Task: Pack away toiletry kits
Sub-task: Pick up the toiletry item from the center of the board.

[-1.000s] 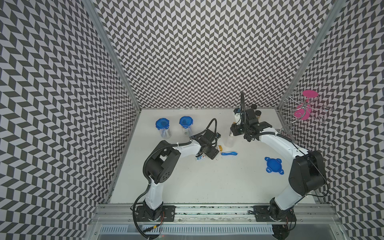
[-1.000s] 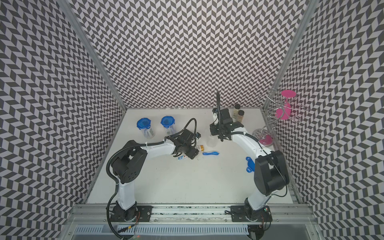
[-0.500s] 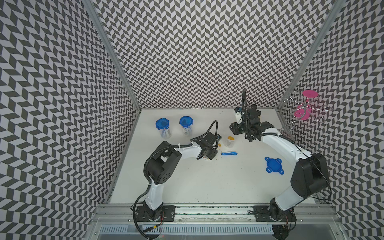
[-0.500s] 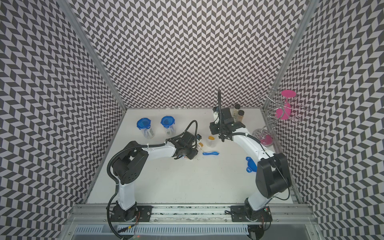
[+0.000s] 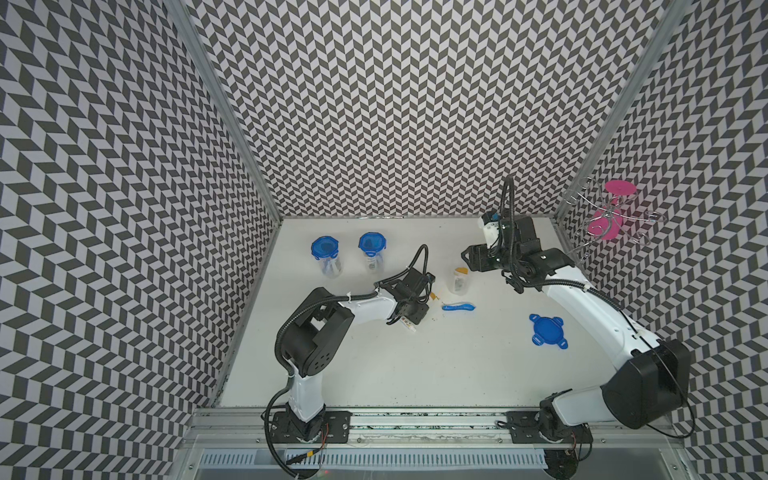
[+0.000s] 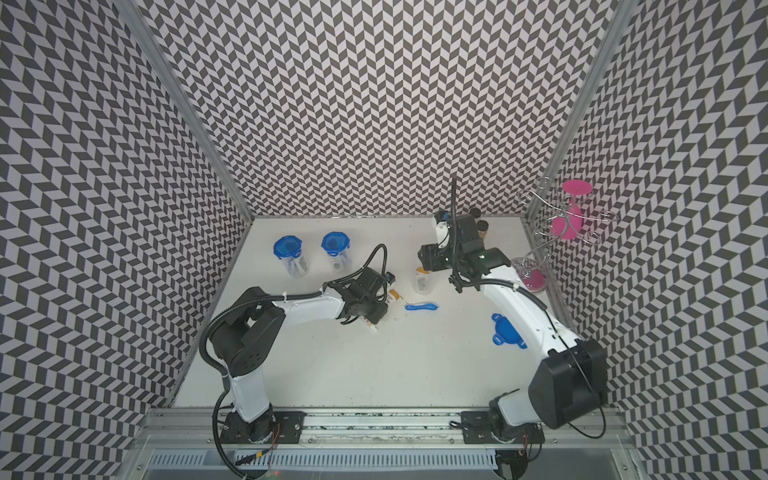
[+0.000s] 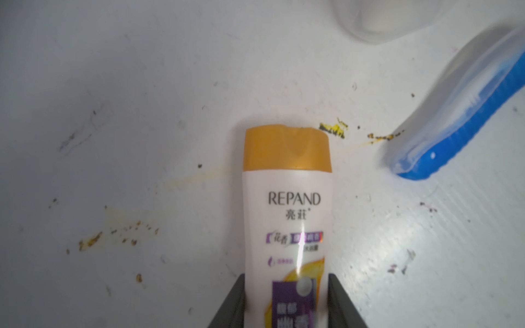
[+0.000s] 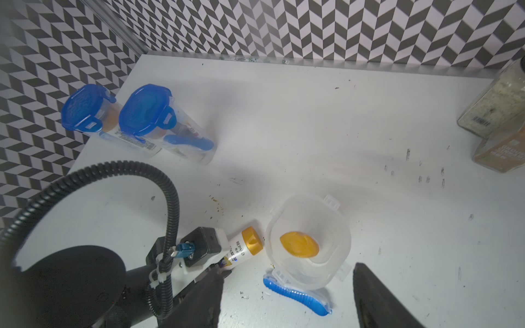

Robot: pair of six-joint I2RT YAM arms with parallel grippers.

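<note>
My left gripper (image 7: 287,286) is shut on a small white tube with a gold cap (image 7: 287,204), which lies low over the table (image 5: 415,374) just left of an open clear cup (image 5: 458,286). The cup (image 8: 272,235) stands upright with another gold-capped tube (image 8: 298,244) inside it. My right gripper (image 8: 287,272) hangs open above and behind the cup, holding nothing. In front of the cup lies a blue toothbrush (image 5: 457,307). A white toothpaste tube (image 5: 408,325) pokes out from under the left gripper. The loose blue lid (image 5: 547,331) lies to the right.
Two closed cups with blue lids (image 5: 325,253) (image 5: 372,249) stand at the back left, filled. Two spice jars (image 8: 494,108) (image 8: 502,153) stand at the back right behind the right arm. A wire stand with pink discs (image 5: 611,216) is by the right wall.
My right gripper opened, left the gold-capped tube in the cup and drew back and up. My left gripper shifted a little to the front and closed on the other gold-capped tube.
</note>
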